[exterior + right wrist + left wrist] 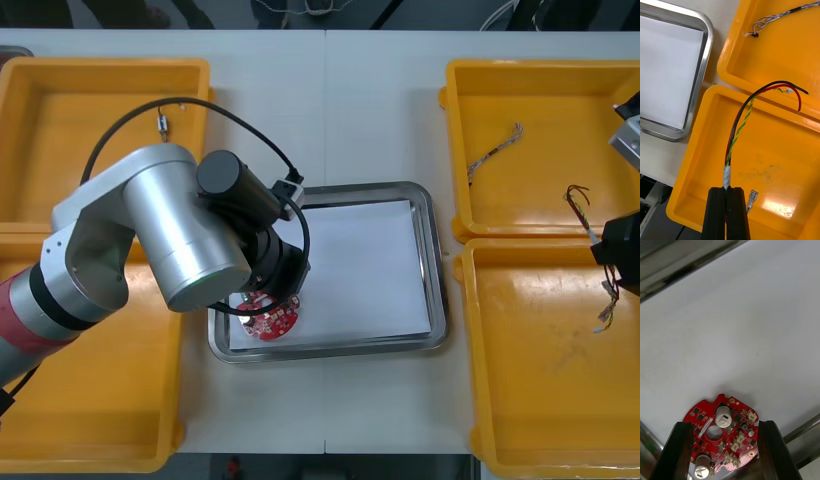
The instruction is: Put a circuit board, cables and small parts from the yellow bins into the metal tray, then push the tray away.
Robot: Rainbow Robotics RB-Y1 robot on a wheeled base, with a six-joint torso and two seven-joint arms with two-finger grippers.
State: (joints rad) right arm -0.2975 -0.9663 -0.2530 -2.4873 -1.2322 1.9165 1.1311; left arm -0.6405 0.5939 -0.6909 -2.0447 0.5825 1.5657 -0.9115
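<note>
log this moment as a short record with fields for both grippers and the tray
left gripper: fingers open above round red circuit board, over near left corner of metal tray
right gripper: fingers shut on red, black and yellow-green cable, above near right yellow bin
tray inside: white
far right yellow bin: twisted blue and white cable

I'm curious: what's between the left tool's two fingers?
A round red circuit board, over the metal tray's white inside, shown in the left wrist view.

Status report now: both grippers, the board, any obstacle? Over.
Left gripper is open above board, low over tray. Right gripper holds cable over bin. Nothing in the way.
</note>
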